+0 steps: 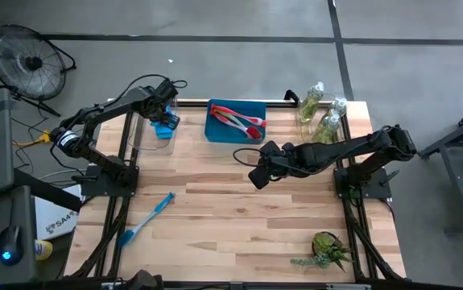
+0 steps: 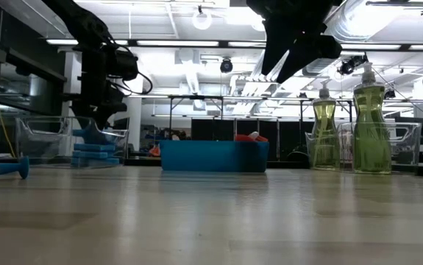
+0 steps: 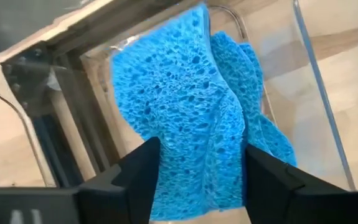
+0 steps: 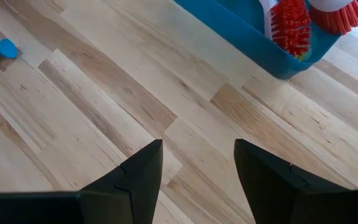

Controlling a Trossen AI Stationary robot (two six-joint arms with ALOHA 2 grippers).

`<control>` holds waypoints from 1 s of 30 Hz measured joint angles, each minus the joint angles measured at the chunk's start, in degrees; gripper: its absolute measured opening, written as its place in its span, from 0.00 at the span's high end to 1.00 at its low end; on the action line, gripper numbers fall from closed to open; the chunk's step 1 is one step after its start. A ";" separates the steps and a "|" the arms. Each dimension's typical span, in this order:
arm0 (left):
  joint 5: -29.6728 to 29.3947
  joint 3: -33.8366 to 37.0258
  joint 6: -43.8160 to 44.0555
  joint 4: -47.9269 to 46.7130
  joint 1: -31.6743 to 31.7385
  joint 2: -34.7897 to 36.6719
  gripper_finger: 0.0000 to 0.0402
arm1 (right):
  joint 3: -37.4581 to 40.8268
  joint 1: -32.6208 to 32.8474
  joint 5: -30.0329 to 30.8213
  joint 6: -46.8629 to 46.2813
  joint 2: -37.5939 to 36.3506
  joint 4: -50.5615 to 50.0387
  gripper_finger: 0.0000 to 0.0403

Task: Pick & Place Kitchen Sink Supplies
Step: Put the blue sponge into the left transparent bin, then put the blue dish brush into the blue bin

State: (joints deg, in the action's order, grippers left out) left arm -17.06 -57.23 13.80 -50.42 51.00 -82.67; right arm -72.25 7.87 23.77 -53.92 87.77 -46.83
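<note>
So my left claw is over the clear bin at the table's back left, fingers parted with a blue sponge between them, on the stack. Right claw hovers mid-table, open and empty, near the tray.

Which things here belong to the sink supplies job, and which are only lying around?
Job: blue sponges, blue brush, red brushes in the blue tray, soap bottles.
Lying about: green plant, fan.
</note>
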 joint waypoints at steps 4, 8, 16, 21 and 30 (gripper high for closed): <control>1.70 0.00 -0.02 -0.95 0.00 0.00 0.48 | 0.00 0.03 0.00 -0.03 0.00 -0.02 0.52; 3.06 0.00 0.01 -0.98 0.00 0.00 0.45 | 0.00 0.03 -0.13 -0.03 0.00 -0.02 0.52; 6.54 0.00 -0.65 -0.71 0.00 0.00 0.32 | 0.00 0.03 -0.31 -0.03 0.00 -0.02 0.52; 9.22 0.00 -0.66 -0.71 -0.02 0.00 0.23 | 0.00 0.03 -0.30 0.14 0.00 -0.03 0.52; 10.89 -1.39 -1.96 -1.18 -0.02 0.00 0.20 | 0.00 0.04 -0.33 0.38 0.00 -0.04 0.52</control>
State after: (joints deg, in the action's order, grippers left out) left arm -6.17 -58.62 11.84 -51.60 50.98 -82.67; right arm -72.25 7.91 23.44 -53.54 87.77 -46.87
